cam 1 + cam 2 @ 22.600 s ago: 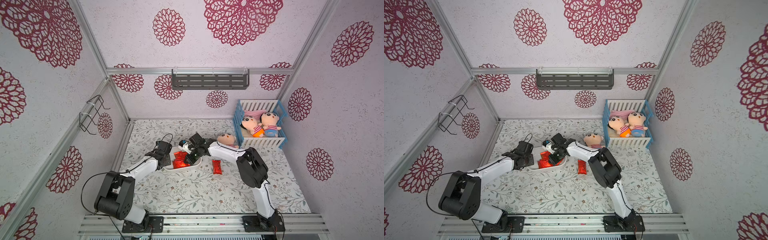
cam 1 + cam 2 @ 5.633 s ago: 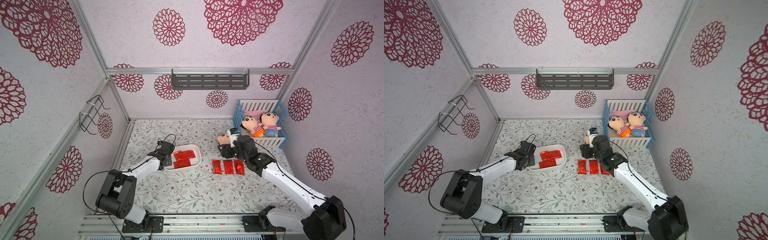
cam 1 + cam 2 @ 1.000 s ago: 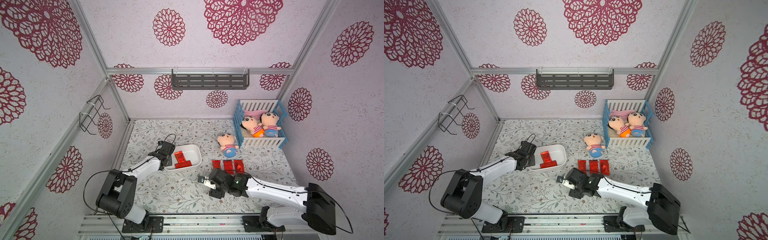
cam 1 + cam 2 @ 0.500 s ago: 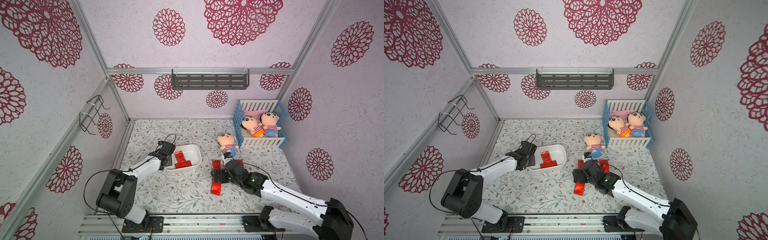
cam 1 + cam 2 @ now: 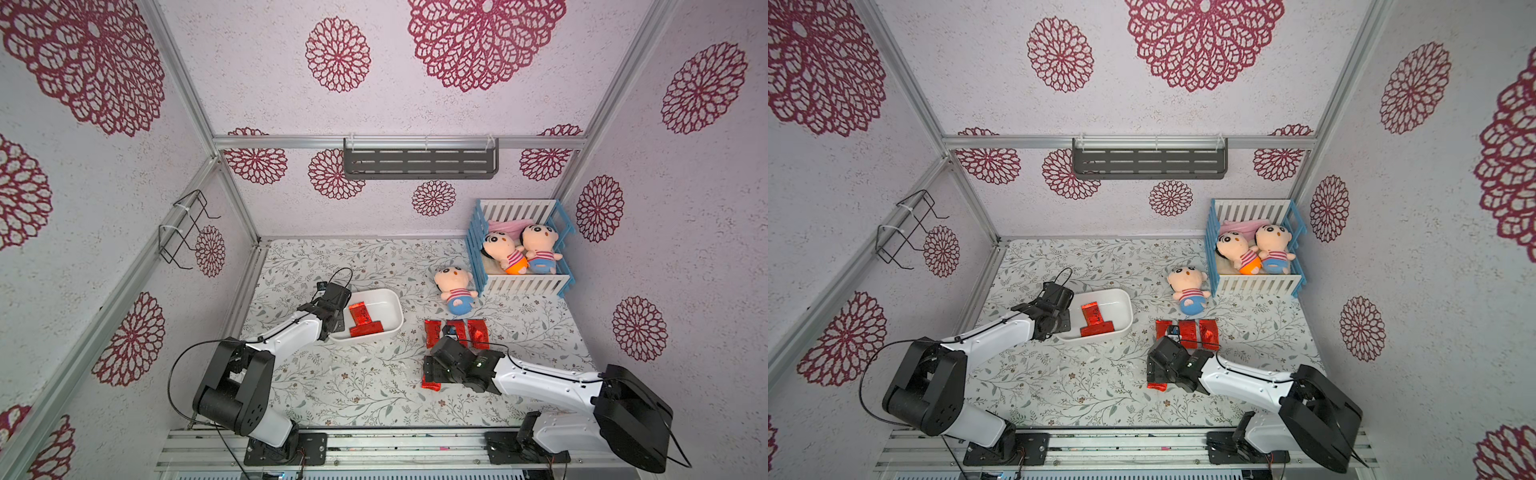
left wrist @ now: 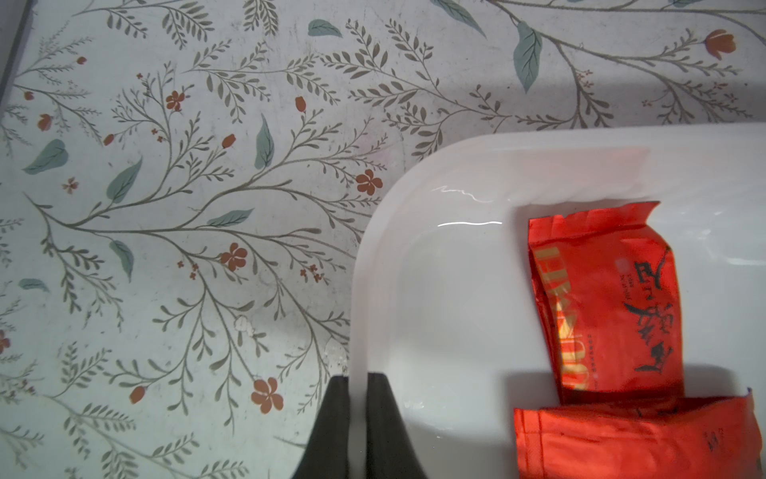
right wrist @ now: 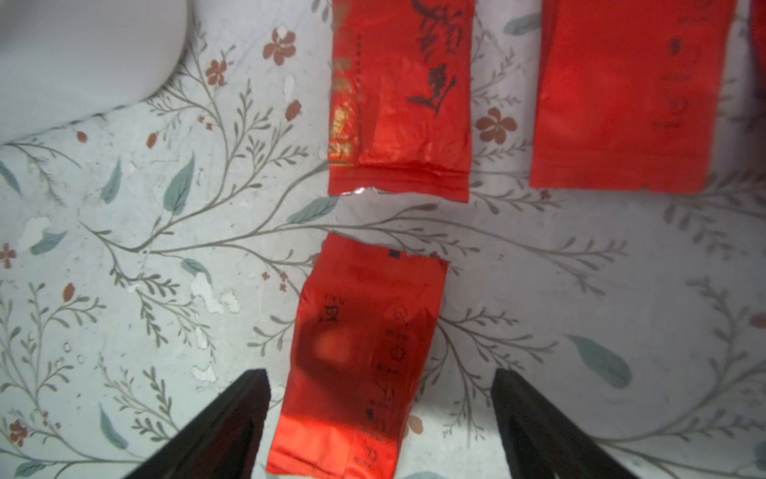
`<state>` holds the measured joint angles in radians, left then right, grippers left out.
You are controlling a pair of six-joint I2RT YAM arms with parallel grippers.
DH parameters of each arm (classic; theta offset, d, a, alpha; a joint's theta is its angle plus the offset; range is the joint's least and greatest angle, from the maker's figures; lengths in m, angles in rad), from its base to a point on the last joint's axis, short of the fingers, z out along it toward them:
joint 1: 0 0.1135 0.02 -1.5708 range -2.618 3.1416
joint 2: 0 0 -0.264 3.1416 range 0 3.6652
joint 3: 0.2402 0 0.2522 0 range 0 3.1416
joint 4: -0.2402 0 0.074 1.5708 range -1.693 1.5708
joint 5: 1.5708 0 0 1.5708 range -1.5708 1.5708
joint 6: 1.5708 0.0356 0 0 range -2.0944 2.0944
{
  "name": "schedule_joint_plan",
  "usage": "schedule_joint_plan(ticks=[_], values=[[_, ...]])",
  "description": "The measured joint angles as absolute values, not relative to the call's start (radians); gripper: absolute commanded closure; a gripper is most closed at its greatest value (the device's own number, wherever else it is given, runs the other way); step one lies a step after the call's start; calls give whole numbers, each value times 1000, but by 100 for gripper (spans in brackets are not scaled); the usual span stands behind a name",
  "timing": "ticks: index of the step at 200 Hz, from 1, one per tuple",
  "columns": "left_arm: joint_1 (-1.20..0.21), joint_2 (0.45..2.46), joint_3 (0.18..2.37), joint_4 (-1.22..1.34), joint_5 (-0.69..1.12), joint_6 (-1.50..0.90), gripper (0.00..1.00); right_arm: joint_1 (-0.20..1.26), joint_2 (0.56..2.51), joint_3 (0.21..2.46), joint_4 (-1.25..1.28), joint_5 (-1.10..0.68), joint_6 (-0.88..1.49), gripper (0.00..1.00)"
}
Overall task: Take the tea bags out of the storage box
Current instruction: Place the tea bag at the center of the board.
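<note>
Left hand [image 6: 357,379] clamped together on the storage box [image 5: 395,309] rim, two tea bags [image 5: 360,314] lying inside. Right hand [image 7: 379,379] has its fingers wide apart, low over a loose bag [image 7: 364,352] flat on the tabletop [image 5: 353,386], not gripping it. Row of three bags [image 5: 1187,332] just beyond.

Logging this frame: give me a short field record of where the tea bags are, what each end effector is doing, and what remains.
storage box: on the floral table
tea bags in box: two
row of three bags: on the table, side by side
fourth bag: on the table, apart from the row, nearer the robot
left end effector: shut on the storage box rim
right end effector: open, jaws on either side of the fourth bag, not gripping
remaining: two bags to take out
</note>
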<state>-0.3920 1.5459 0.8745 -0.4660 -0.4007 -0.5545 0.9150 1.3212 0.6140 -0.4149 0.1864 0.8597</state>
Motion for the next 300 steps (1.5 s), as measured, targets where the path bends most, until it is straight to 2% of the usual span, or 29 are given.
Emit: schedule_joint_plan(ticks=[35, 87, 96, 106, 118, 245, 300], values=[[-393, 1546, 875, -466, -403, -554, 100, 946, 1393, 639, -398, 187, 876, 12], [-394, 1546, 875, -466, -404, -554, 100, 976, 1475, 704, -419, 228, 884, 20], [-394, 1546, 875, -466, -404, -554, 100, 979, 1490, 717, -429, 239, 884, 24], [-394, 1546, 875, -466, -405, -554, 100, 981, 1505, 729, -439, 250, 877, 32], [-395, 1546, 875, -466, -406, -554, 100, 983, 1512, 733, -449, 265, 879, 34], [-400, 1551, 877, -469, -415, -554, 100, 937, 1455, 680, -495, 286, 864, 37], [-403, 1552, 878, -469, -421, -554, 100, 934, 1448, 673, -453, 253, 857, 32]])
